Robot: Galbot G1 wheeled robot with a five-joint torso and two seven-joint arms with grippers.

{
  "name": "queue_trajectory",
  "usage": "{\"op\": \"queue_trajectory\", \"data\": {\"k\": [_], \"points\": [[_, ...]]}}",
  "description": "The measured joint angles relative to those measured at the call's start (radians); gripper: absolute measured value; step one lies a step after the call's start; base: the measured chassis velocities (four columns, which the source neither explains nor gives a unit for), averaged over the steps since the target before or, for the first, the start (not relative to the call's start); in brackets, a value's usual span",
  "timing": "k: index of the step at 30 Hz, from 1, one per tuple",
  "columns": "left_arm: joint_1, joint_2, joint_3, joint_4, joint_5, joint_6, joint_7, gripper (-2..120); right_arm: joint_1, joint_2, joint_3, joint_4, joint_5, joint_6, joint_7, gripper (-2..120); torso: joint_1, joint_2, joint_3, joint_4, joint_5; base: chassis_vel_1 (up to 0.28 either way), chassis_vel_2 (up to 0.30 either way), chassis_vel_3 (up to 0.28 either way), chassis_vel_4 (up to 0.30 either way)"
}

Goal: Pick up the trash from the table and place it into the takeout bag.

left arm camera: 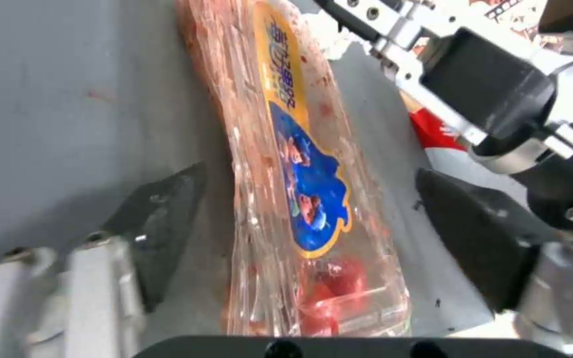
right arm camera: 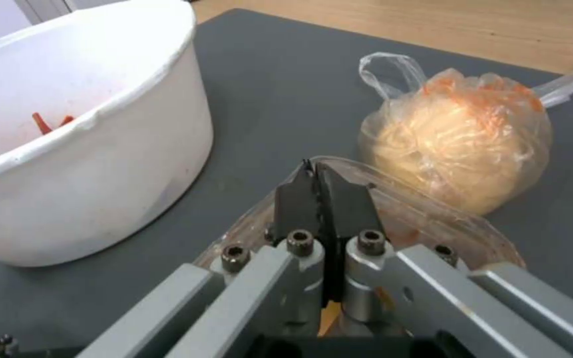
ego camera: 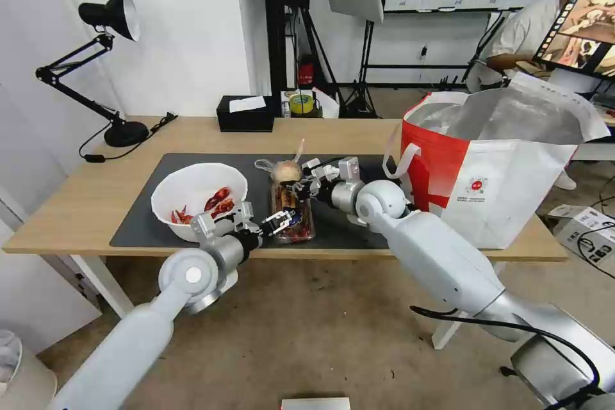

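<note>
On the dark grey mat (ego camera: 359, 230), the clear hinged tray (ego camera: 293, 214) of red crayfish scraps lies between both grippers. Left gripper (left arm camera: 300, 233) is spread around its near end; right gripper (right arm camera: 323, 191) is pressed together over its far rim. Beside it: white bowl (ego camera: 195, 195) with red shells, knotted bag (right arm camera: 459, 149) holding a beige ball. Takeout bag (ego camera: 506, 166) stands open at the table's (ego camera: 64, 205) right.
</note>
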Motion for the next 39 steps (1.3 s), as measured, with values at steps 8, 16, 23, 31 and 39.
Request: {"op": "queue_trajectory", "data": {"k": [8,16,23,31,39], "points": [[0.005,-0.008,0.008,-0.002,0.011,-0.001,0.0,49,0.001,-0.002,0.001,0.001,0.001,0.0,0.0,0,0.0,0.0,0.0,0.0,0.0,0.0,0.0,0.0,0.0],[0.005,-0.008,0.012,-0.001,0.015,-0.002,-0.001,24,0.003,-0.002,0.002,0.001,0.001,0.0,0.001,0,0.0,0.0,0.0,0.0,0.0,0.0,0.0,0.0,0.0],[0.006,-0.006,0.012,0.0,0.015,-0.004,0.0,1,0.003,-0.002,0.004,0.001,0.001,0.0,0.001,0,0.0,0.0,0.0,0.0,0.0,0.0,0.0,0.0,0.0],[0.011,-0.006,0.012,-0.004,0.016,-0.006,0.0,0,-0.006,-0.009,0.023,0.018,0.007,0.001,0.005,0,0.0,0.0,0.0,0.0,0.0,0.0,0.0,0.0,0.0],[0.015,0.001,0.009,-0.011,0.014,-0.007,-0.001,0,-0.053,-0.078,0.075,0.147,0.046,0.028,0.04,0,0.0,0.0,0.0,0.0001,0.0,0.0,0.0,0.0,0.0]]}}
